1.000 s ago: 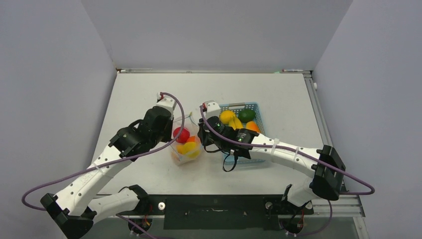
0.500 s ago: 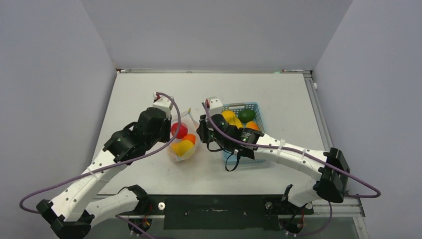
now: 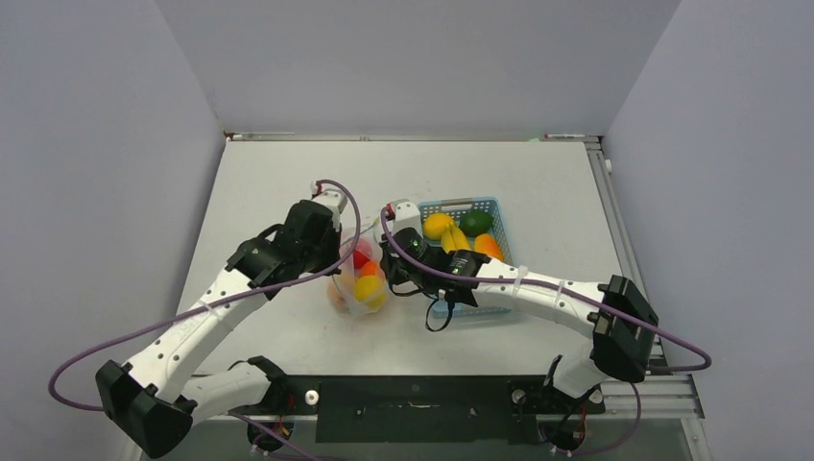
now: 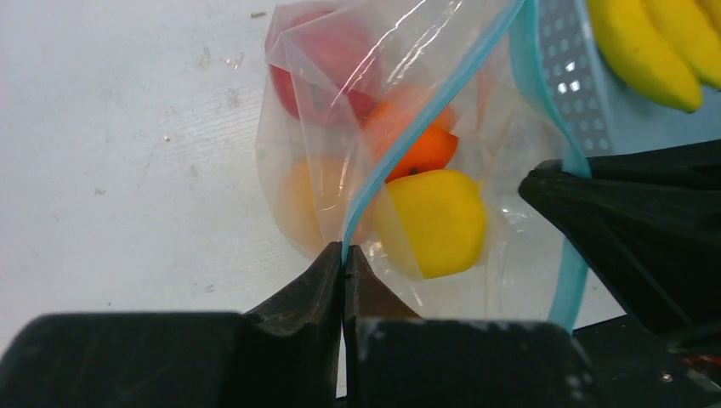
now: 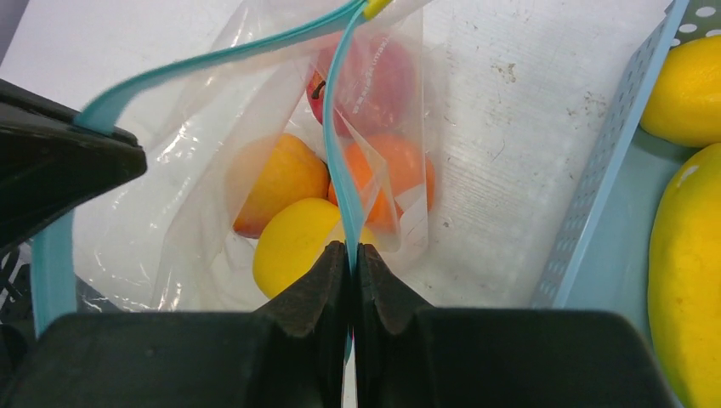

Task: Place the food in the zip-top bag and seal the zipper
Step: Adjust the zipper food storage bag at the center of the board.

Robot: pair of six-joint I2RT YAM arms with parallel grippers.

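Between your arms, beside the basket (image 3: pixel 480 206) on the tabletop (image 3: pixel 269 187), the zip-top bag (image 3: pixel 357 285) holds food (image 5: pixel 293 238). Your left fingers (image 4: pixel 316 287) and right fingers (image 5: pixel 332 279) each pinch one lip of its teal zipper (image 4: pixel 425 119), mouth parted.

One clear bag (image 5: pixel 200 191) holds four fruits: one red apple (image 5: pixel 374 81), one orange (image 5: pixel 400 183), one yellow lemon (image 5: pixel 298 242) and one peach-coloured fruit (image 5: pixel 276 178). To its right, one blue basket (image 3: pixel 470 204) holds one yellow fruit (image 3: pixel 438 225), one green lime (image 3: pixel 475 222), one orange-coloured fruit (image 3: pixel 488 246) and one bunch of bananas (image 4: pixel 655 51), with at least two in it.
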